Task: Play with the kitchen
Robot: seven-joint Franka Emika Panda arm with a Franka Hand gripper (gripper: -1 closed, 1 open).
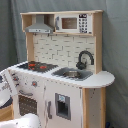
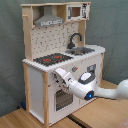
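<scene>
The kitchen (image 1: pixel 95 100) is a tall white and light-wood toy with a black-red hob (image 1: pixel 37 65), a grey sink (image 1: pixel 72 74), a black tap (image 1: pixel 85 59) and a grey hood (image 1: pixel 40 27). In the second exterior view the kitchen (image 2: pixel 35 90) stands on a wooden surface. My white arm reaches in from the second exterior view's lower right. My gripper (image 2: pixel 59 75) is at the knob panel just above the oven door (image 2: pixel 62 100), right below the hob (image 2: pixel 50 59). In the first exterior view only part of my arm (image 1: pixel 6 85) shows, at the left edge.
A grey curtain (image 2: pixel 10 50) hangs behind the kitchen. The wooden surface (image 2: pixel 20 120) runs in front of it and under my arm. A lower cupboard door with a small window (image 1: pixel 62 105) sits under the sink. A toy microwave (image 1: pixel 75 22) is on the top shelf.
</scene>
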